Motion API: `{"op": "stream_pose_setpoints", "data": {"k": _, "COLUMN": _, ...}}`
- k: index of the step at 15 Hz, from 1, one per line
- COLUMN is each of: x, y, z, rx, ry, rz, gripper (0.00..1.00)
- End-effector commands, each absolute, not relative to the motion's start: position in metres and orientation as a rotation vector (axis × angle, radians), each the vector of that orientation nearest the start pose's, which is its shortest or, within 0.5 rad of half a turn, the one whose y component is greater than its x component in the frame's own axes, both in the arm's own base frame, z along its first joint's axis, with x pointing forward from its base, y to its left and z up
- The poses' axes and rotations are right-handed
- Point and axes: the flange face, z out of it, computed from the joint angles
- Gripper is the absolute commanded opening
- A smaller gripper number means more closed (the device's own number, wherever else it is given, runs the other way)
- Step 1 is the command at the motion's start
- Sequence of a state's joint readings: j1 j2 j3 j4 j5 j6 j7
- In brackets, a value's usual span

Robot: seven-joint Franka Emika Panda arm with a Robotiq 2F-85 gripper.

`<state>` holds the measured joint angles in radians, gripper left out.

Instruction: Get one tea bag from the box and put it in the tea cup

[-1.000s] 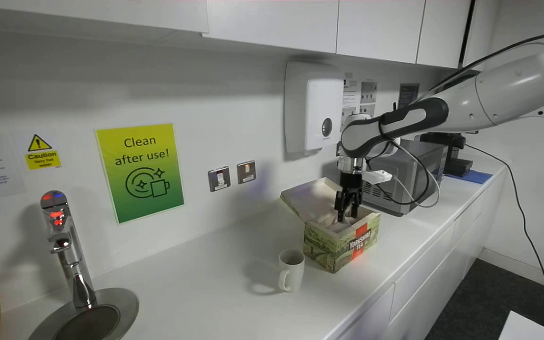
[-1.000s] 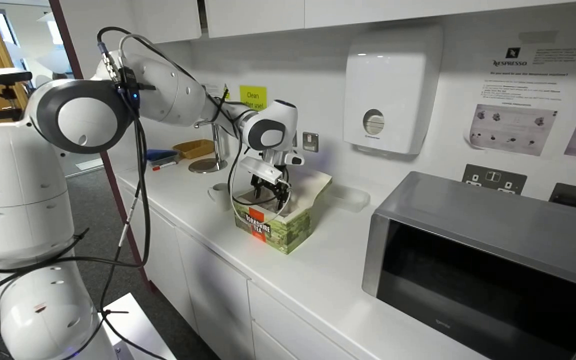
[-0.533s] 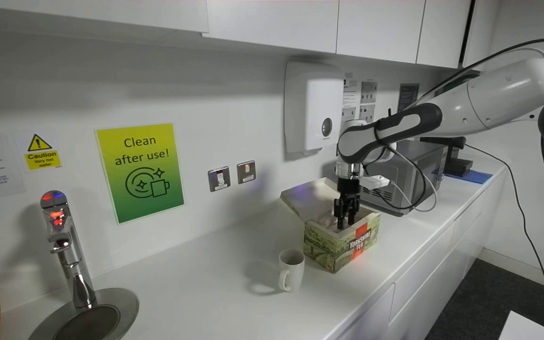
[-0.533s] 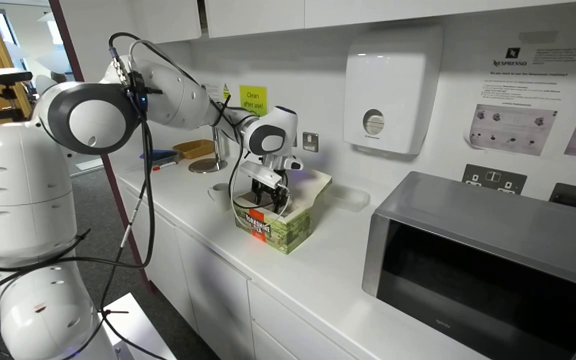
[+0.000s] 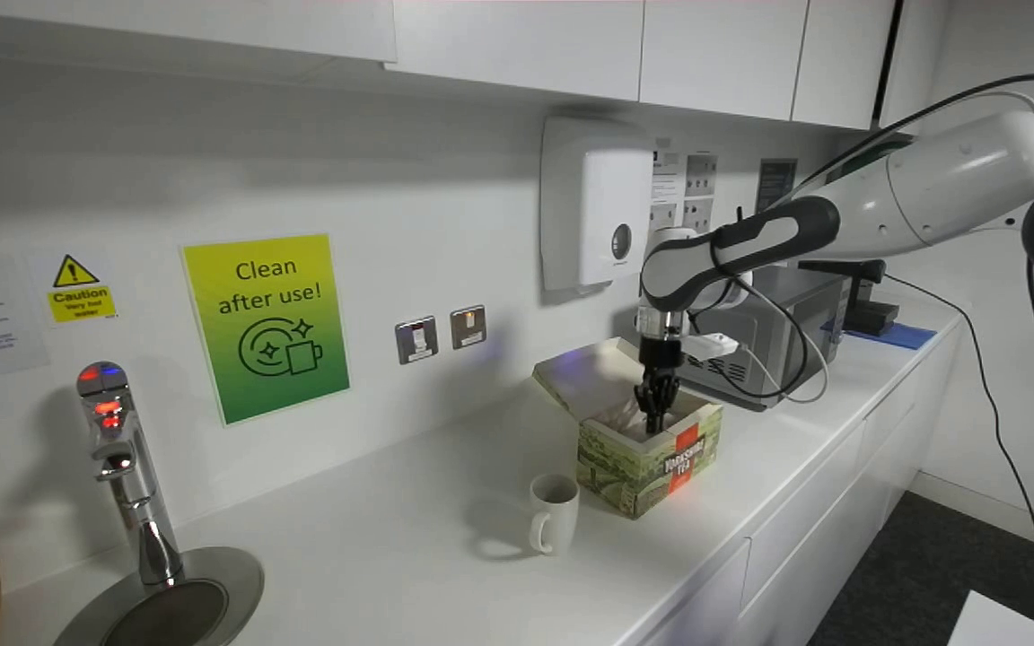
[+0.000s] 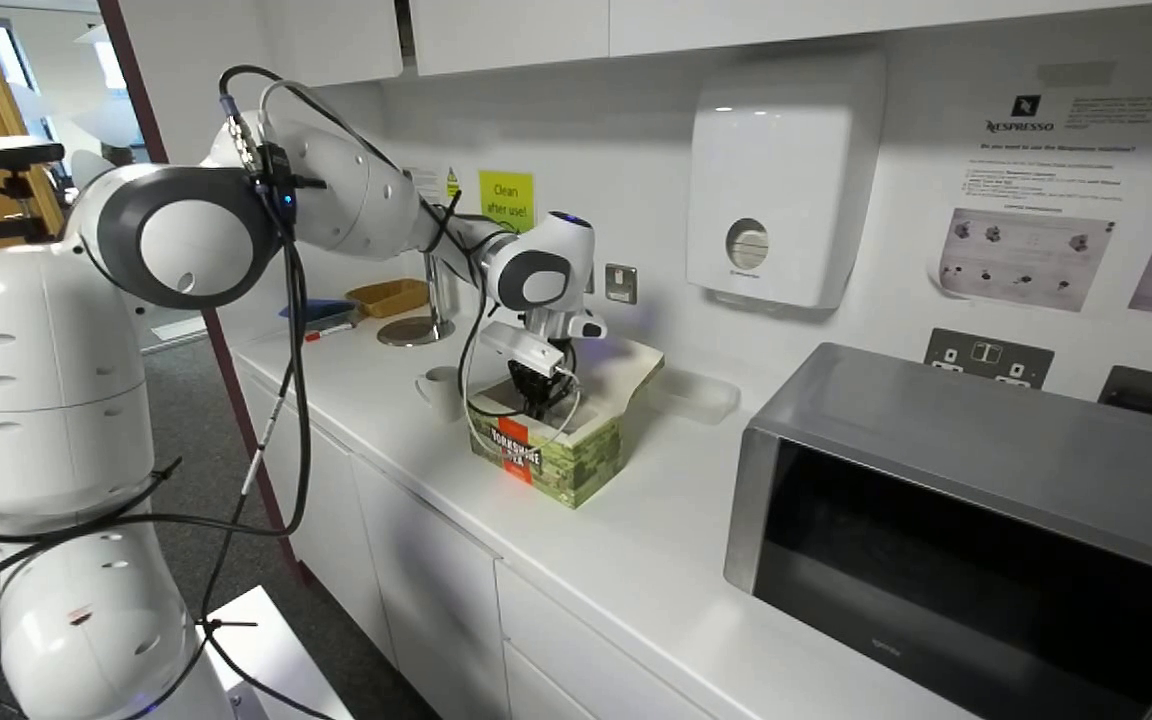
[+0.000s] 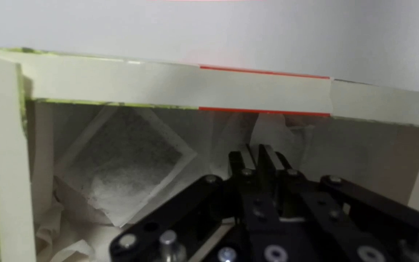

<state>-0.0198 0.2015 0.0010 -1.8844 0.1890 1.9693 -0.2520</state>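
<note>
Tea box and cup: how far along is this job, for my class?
Done: the box stands open, the hand inside. Under way: the hand looks shut near a tea bag; whether it grips another, I can't tell. Left: lifting one into the cup, where none shows.

White cup point(image 5: 560, 520) stands beside open box point(image 5: 609, 468), teabags point(image 7: 129, 156) inside

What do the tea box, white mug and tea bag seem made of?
Tea box: most likely cardboard, smooth printed finish; the open lid, plain and pale inside, suggests it.
White mug: probably glazed ceramic, from its smooth white body; plastic is possible.
Tea bag, in the wrist view: seemingly thin, matte filter paper; it looks translucent, dark inside pale edges.
</note>
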Motion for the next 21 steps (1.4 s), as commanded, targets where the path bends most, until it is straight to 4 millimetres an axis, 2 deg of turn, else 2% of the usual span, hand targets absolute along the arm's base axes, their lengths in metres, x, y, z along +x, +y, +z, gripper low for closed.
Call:
{"op": "stream_pose_setpoints", "data": {"k": 1, "x": 0.602, "y": -0.003, "z": 0.403, "rx": -2.923, "ry": -0.234, "rz": 0.077, "gripper": 0.0}}
{"op": "stream_pose_setpoints", "data": {"k": 6, "x": 0.6, "y": 0.006, "z": 0.418, "rx": -2.942, "ry": -0.262, "rz": 0.028, "gripper": 0.0}}
{"op": "stream_pose_setpoints", "data": {"k": 14, "x": 0.596, "y": 0.043, "z": 0.449, "rx": -2.96, "ry": -0.375, "rz": -0.092, "gripper": 0.0}}
{"op": "stream_pose_setpoints", "data": {"k": 21, "x": 0.573, "y": 0.079, "z": 0.502, "rx": -2.997, "ry": -0.517, "rz": -0.217, "gripper": 0.0}}
